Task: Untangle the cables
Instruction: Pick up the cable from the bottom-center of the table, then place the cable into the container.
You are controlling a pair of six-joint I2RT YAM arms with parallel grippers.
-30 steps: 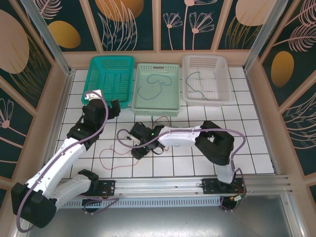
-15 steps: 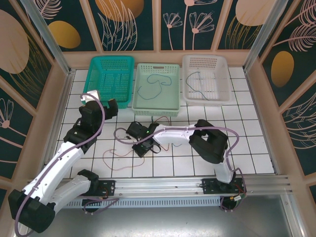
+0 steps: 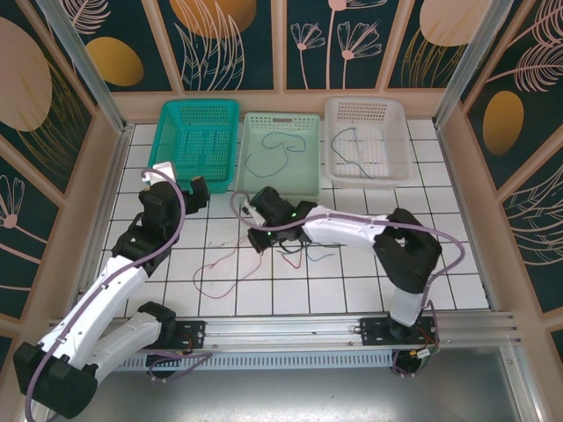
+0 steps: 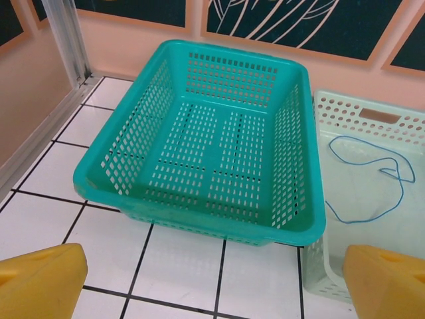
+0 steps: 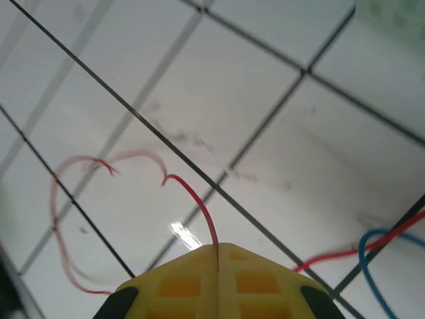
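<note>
Right end effector point(image 5: 218, 247) is clenched tight on the red cable point(image 5: 194, 194), the strand running into the seam of its yellow fingertips. I judge this grip is meant to draw it clear of the blue cable point(image 5: 364, 256) and the other strands bunched nearby on the worktop point(image 3: 352, 272). Left end effector point(image 4: 212, 282) hangs spread wide, grasping nothing, facing the teal basket point(image 4: 126, 153), probably ready to help. The mint basket point(image 3: 244, 163) and white basket point(image 3: 401, 141) each hold one cable.
</note>
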